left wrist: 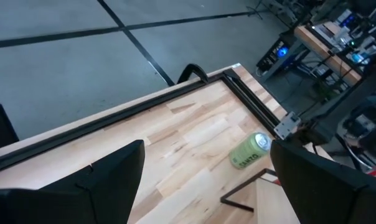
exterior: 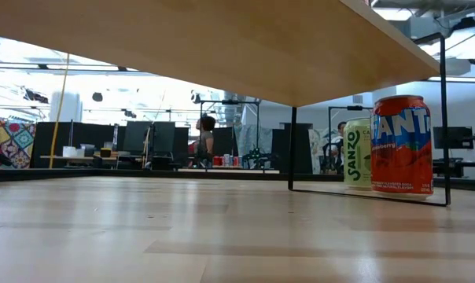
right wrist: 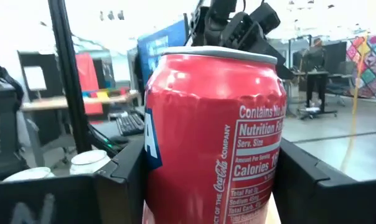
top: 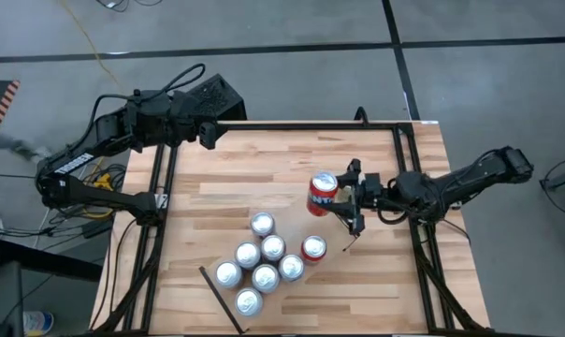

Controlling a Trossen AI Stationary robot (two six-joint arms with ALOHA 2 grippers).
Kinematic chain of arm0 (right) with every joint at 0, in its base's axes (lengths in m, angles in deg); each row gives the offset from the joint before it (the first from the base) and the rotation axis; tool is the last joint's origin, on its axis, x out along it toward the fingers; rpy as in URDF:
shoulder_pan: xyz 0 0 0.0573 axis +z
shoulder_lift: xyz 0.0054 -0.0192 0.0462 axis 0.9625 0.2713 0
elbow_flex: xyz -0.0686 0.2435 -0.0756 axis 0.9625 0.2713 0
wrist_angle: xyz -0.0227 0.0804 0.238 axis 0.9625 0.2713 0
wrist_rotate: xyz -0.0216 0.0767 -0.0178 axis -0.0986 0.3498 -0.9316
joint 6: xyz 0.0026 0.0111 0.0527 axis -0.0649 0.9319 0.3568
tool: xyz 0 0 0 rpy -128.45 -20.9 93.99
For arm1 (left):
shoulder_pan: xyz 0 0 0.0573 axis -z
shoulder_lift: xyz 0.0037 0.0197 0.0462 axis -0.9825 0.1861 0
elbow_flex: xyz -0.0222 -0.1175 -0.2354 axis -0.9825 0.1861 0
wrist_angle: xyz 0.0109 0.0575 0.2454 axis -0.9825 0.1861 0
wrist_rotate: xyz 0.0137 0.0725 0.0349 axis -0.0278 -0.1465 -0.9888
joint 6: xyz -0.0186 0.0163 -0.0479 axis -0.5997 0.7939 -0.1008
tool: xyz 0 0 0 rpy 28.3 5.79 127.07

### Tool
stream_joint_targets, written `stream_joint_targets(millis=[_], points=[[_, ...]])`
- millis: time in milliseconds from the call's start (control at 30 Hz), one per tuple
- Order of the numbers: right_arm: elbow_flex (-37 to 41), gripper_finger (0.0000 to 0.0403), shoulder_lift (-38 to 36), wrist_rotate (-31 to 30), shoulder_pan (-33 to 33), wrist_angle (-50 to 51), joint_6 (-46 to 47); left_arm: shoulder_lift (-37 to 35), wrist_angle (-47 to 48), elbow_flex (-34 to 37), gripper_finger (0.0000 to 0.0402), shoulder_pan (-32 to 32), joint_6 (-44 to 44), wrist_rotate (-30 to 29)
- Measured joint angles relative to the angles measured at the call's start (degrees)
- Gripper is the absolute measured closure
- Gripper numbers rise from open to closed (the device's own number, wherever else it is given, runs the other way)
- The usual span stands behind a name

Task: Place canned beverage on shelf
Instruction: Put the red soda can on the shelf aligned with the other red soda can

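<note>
My right gripper (top: 343, 197) reaches in from the table's right and is shut on a red can (top: 322, 195); this can fills the right wrist view (right wrist: 213, 137). The can is held just beyond a cluster of several silver-topped cans (top: 259, 262) and one red can (top: 312, 249), all standing upright on their bases. The shelf shows as a pale board overhead in the low view (exterior: 261, 47), with a thin black strip (top: 220, 300) at its right end. My left gripper (left wrist: 203, 180) waits open over the table's far left corner (top: 208, 131), with nothing between its fingers. My right gripper pinches the red can's side wall (right wrist: 157, 186) between its two fingers, one on each side of the body, below the can's middle. The fingers (right wrist: 116, 183) come roughly level from the table's right. The can is about upright, higher than the standing cans' tops.
A green can (exterior: 359, 153) and a red Fanta can (exterior: 401, 145) stand on the tabletop by the shelf's black leg (exterior: 291, 149). The green can (left wrist: 250, 151) also shows in the left wrist view. Black frame rails (top: 404, 159) border the table. Bare wood lies at the far left.
</note>
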Motion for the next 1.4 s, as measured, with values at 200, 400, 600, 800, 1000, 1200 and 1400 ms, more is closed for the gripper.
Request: stream_joint_targets(millis=[200, 400, 600, 800, 1000, 1200, 1400], points=[[9.2, 0.0164, -0.4, 5.9, -1.3, -13.5, 1.1, 0.0, 0.0, 0.0, 0.0069, 0.0, -0.6, -0.4], [10.9, 0.0164, -0.3, 15.4, -4.5, -13.5, 2.9, 0.0, -0.2, 0.0, 0.0069, 0.0, -0.6, -0.5], [10.8, 0.0163, 1.6, 25.2, -9.1, -13.2, 2.1, 0.0, -0.3, 0.0, 0.0069, 0.0, -0.6, -1.9], [10.8, 0.0163, 6.6, 36.6, -14.6, -18.8, 4.2, 0.0, -0.3, 0.0, 0.0069, 0.0, -1.1, -2.0], [10.7, 0.0163, 12.9, 45.0, -18.6, -26.0, 8.0, 0.0, -0.3, 0.0, 0.0069, 0.0, -1.1, -2.0], [10.5, 0.0163, 18.7, 50.3, -21.8, -32.2, 10.7, 0.0, -0.3, 0.0, 0.0069, 0.0, -1.1, -2.5], [6.0, 0.0163, 23.8, 56.8, -23.7, -32.9, 12.1, 0.0, -0.2, 0.0, 0.0069, 0.0, -1.1, -3.1]])
